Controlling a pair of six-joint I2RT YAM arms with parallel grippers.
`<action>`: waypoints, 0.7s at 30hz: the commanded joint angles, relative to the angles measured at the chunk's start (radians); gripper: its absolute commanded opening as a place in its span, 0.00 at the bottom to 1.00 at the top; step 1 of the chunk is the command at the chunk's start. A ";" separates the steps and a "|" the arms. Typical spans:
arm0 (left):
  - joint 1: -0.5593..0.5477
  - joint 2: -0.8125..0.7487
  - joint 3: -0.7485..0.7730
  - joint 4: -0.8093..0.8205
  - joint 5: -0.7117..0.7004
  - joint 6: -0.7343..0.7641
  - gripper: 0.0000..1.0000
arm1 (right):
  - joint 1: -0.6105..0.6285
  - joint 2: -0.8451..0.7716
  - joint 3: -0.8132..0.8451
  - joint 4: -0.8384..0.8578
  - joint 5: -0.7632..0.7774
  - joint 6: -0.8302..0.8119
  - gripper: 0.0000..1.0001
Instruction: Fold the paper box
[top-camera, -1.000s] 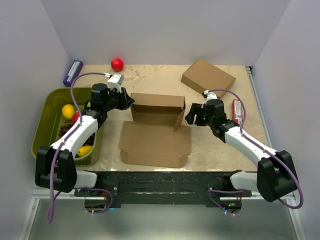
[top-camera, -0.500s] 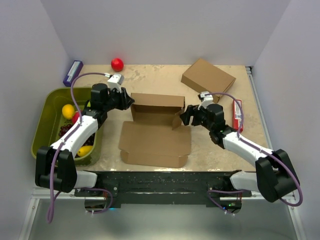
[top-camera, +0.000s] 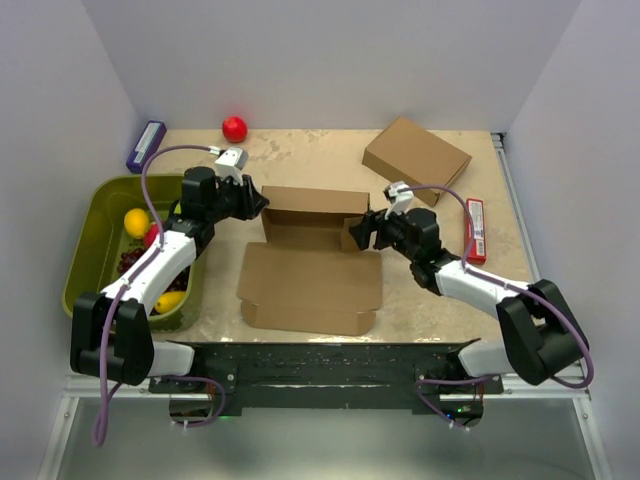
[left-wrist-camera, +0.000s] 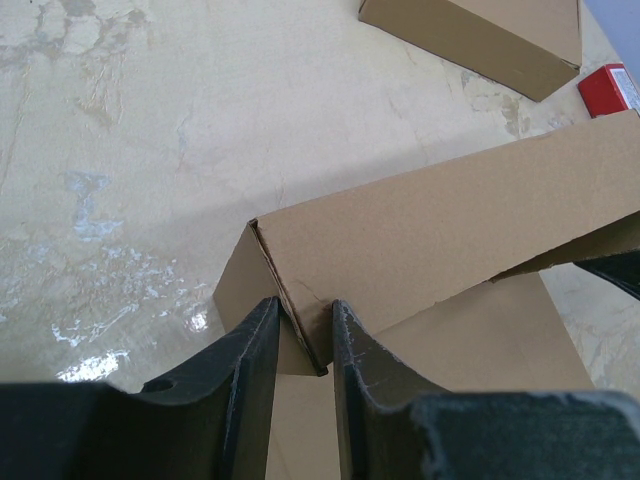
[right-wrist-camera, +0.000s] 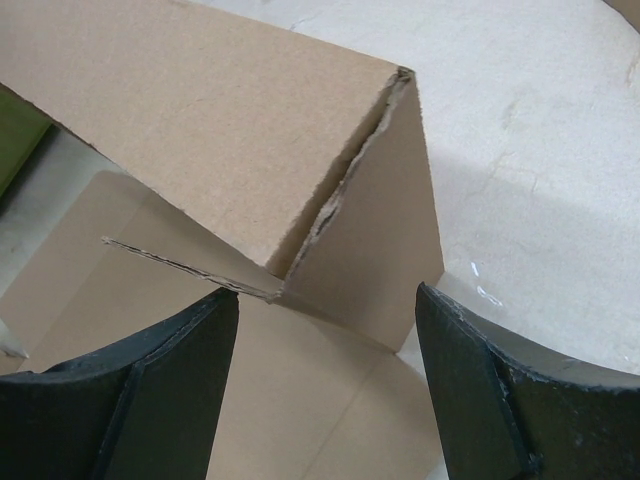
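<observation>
The paper box (top-camera: 312, 268) lies mid-table, its flat panel toward me and its back wall standing upright. My left gripper (top-camera: 258, 203) is at the wall's left end. In the left wrist view that gripper (left-wrist-camera: 303, 335) is shut on the box's folded corner (left-wrist-camera: 300, 320), with cardboard pinched between both fingers. My right gripper (top-camera: 362, 232) is at the wall's right end and stands open. In the right wrist view the gripper (right-wrist-camera: 325, 330) has the end flap (right-wrist-camera: 370, 230) between its spread fingers (right-wrist-camera: 170, 370), and the left finger touches it.
A second, closed brown carton (top-camera: 416, 155) sits at the back right, with a red packet (top-camera: 476, 230) beside my right arm. A green bin (top-camera: 82, 250) holding fruit stands on the left. A red ball (top-camera: 234, 128) and a purple box (top-camera: 145, 146) lie at the back.
My right gripper has moved left up to the box's right end flap and opened slightly wider. The left gripper and the box wall have stayed put.
</observation>
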 joint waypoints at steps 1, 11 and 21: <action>-0.013 0.031 -0.018 -0.147 0.018 0.051 0.30 | 0.018 0.020 0.039 0.092 0.010 -0.041 0.75; -0.011 0.036 -0.018 -0.147 0.021 0.052 0.30 | 0.027 0.054 0.048 0.146 0.059 -0.039 0.75; -0.011 0.039 -0.017 -0.149 0.028 0.052 0.30 | 0.027 0.082 0.058 0.193 0.096 -0.056 0.70</action>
